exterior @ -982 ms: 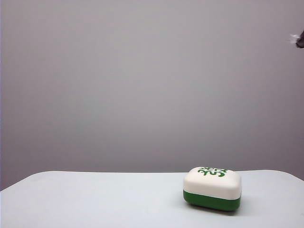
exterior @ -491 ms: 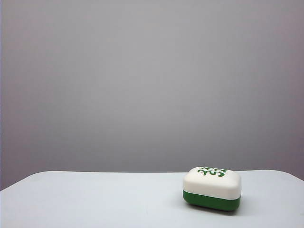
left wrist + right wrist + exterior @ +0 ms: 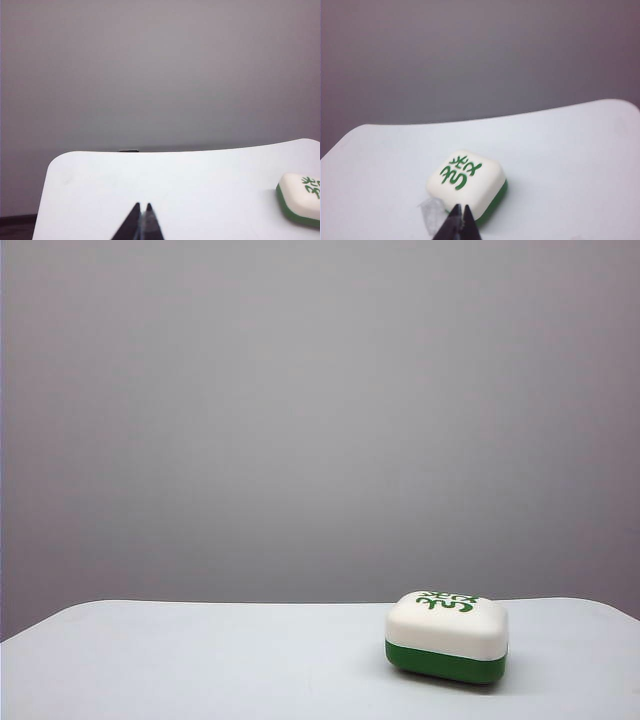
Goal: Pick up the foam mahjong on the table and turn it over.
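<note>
Grey wall point(image 3: 320, 410) filled the background behind the white tabletop point(image 3: 200, 660). From my station I saw the foam mahjong point(image 3: 447, 636) lying toward the right side of the exterior view, cream face with green characters up, green half underneath. Neither arm showed in that view. My left claw point(image 3: 141, 206) had its tips pressed together, well apart from the block. My right claw point(image 3: 460, 207) was pressed together too, empty, its tips still short of the block and higher than it.
</note>
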